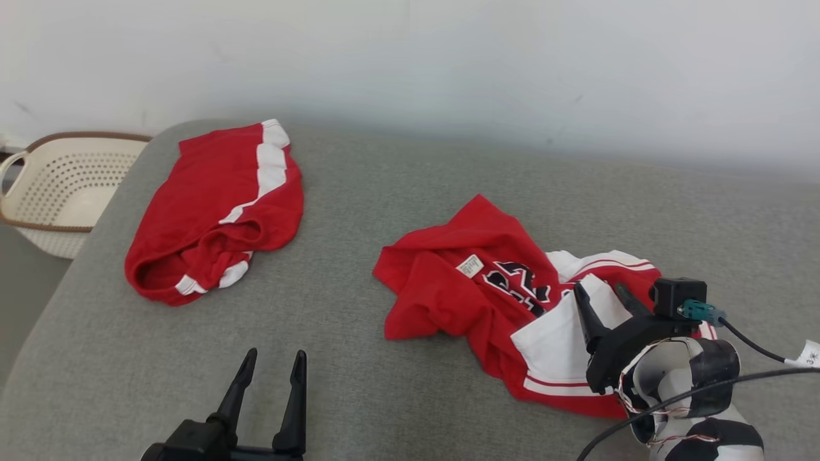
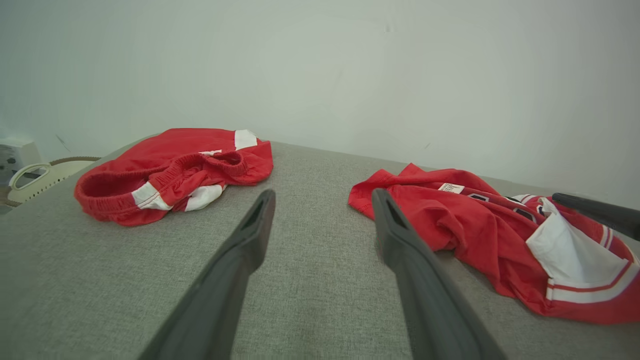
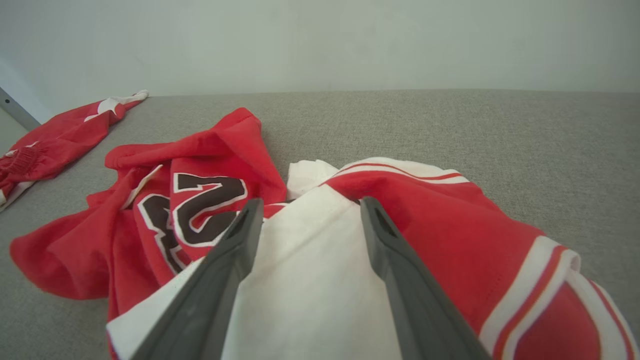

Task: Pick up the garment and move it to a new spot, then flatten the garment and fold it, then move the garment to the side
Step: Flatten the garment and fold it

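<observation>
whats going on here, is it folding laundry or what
Two red garments lie on a gray padded surface. The robot's right gripper, open, is poised over the white panel of the crumpled red jersey, gripping nothing yet. Its left gripper is open over bare surface. The red shorts lie apart to the left, near a white basket.

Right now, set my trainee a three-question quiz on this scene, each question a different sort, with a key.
1. True or false: the right gripper is shut on the shirt.
2. What lies nearest the basket? A shirt; B shorts; C towel.
3. What does the left gripper hold?
Key: 1 false, its jaws are open over the shirt; 2 B; 3 nothing, it is open.
</observation>
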Available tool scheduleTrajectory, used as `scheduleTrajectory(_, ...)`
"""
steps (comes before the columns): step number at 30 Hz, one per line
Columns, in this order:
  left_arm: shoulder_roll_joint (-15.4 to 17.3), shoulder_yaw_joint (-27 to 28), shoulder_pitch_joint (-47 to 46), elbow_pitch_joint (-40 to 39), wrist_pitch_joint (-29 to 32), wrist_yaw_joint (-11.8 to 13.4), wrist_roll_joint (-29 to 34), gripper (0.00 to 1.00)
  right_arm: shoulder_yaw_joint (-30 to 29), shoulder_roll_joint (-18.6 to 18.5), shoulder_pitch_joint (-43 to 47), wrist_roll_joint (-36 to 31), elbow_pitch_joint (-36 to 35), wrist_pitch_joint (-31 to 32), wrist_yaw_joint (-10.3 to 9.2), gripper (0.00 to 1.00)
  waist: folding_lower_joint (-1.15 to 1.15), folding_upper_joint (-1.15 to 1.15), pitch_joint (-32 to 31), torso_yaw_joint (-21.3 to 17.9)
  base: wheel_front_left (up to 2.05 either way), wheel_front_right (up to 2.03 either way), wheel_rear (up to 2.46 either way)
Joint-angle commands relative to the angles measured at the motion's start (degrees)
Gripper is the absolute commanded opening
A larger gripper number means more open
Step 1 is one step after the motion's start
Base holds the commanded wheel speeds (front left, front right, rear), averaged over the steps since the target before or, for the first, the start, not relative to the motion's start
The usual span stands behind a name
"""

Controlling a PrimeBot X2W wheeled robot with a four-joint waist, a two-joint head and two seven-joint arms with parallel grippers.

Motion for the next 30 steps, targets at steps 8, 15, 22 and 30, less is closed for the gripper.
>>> scheduleTrajectory(8, -0.1, -0.9, -0.1, 0.4, -0.2, 0.4, -1.0, 1.0, 0.8, -0.4, -4.7, 1.6, 10.0, -2.0, -0.04, 0.0, 0.0, 0.0, 1.4, 3.3, 0.0, 0.0, 0.0)
scheduleTrajectory(15, -0.1, -0.6, -0.4, 0.6, -0.2, 0.9, -0.8, 1.0, 0.8, -0.4, -7.1, 2.1, 14.1, -6.3, -0.04, 0.0, 0.0, 0.0, 1.5, 3.2, 0.0, 0.0, 0.0)
scheduleTrajectory(22, 0.0, -0.1, 1.2, 0.4, -0.2, 1.4, -1.4, 1.0, 1.4, -0.3, -2.2, 4.9, 6.6, -8.7, -0.04, 0.0, 0.0, 0.0, 0.2, 1.0, 0.0, 0.0, 0.0)
scheduleTrajectory(30, 0.0, 0.0, 1.7, -0.1, -0.2, 2.0, -2.0, 1.0, 0.3, -1.3, 10.1, 6.2, -13.7, -8.6, -0.04, 0.0, 0.0, 0.0, 0.8, -2.6, 0.0, 0.0, 0.0)
